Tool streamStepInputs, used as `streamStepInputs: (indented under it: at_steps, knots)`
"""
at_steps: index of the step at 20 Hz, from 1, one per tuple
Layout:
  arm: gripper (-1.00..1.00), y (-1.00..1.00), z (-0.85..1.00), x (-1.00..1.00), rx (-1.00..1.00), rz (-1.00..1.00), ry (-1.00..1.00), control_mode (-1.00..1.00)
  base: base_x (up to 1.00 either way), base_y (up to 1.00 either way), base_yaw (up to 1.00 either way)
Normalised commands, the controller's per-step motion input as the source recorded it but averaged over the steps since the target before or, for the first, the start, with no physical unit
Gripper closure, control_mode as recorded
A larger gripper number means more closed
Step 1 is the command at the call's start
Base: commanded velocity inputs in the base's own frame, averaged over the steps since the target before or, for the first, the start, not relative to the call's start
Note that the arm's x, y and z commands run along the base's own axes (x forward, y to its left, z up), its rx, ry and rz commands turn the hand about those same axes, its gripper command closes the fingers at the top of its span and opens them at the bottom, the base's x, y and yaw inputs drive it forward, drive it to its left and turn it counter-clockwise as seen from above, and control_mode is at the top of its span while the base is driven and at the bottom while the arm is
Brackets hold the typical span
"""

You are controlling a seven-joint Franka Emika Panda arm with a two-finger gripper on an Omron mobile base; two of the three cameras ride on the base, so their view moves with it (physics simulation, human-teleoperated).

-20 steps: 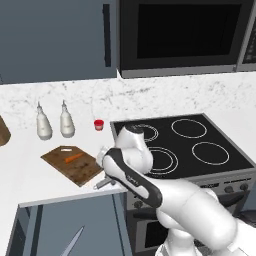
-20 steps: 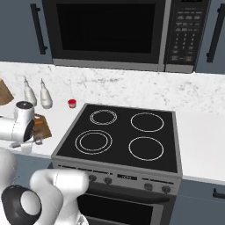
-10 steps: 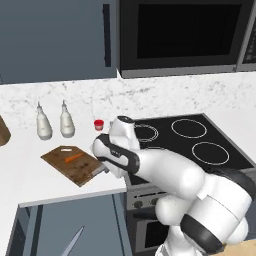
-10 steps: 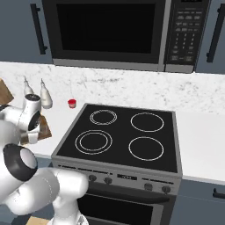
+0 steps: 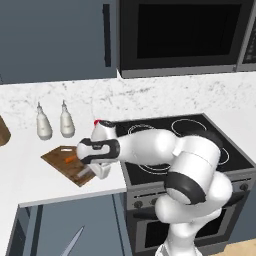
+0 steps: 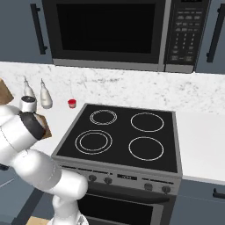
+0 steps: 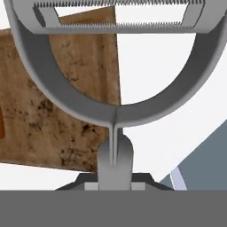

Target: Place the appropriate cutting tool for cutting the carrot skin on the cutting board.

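Arm pose: the white arm is reaching left from the base, forearm lying level over the counter edge, wrist bending down toward the cutting board (image 5: 64,164).
Gripper (image 5: 89,171): it is pointing down at the board's near corner; its fingers are closing on the peeler's slim handle, as the hand view shows the handle running straight down between the dark finger tips.
Peeler (image 7: 116,84): it is hanging in the grasp just above the board's near right corner, its forked head and toothed blade spanning the board edge and the white counter (image 7: 150,66); in the left base view it is showing as a pale sliver (image 5: 85,173).
Carrot (image 5: 70,159): it is lying on the board, left of the gripper, apart from it.
Hidden or unclear: the finger tips are mostly covered by the handle; whether the peeler is touching the board probably cannot be settled. In the right base view the arm is covering most of the board (image 6: 44,129).
Other items: two bottles (image 5: 55,122) are standing behind the board; a knife (image 5: 70,242) is lying below the counter edge.
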Motion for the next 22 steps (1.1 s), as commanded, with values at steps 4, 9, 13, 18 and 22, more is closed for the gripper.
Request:
streamStepInputs:
  at_steps: [4,9,13,18,22]
  knots:
    - [1.00,0.01,-0.16,0.41,0.01,0.00,0.00,-1.00,0.00,0.00,0.00]
    - [1.00,0.00,-0.17,0.31,0.00,0.00,0.00,-1.00,0.00,0.00,0.00]
    - [1.00,0.13,-0.22,0.11,0.00,0.00,0.00,-1.00,0.00,0.00,0.00]
    - [1.00,0.26,-0.24,0.05,0.00,0.00,0.00,-1.00,0.00,0.00,0.00]
    - [1.00,0.14,-0.20,0.07,0.00,0.00,0.00,-1.00,0.00,0.00,0.00]
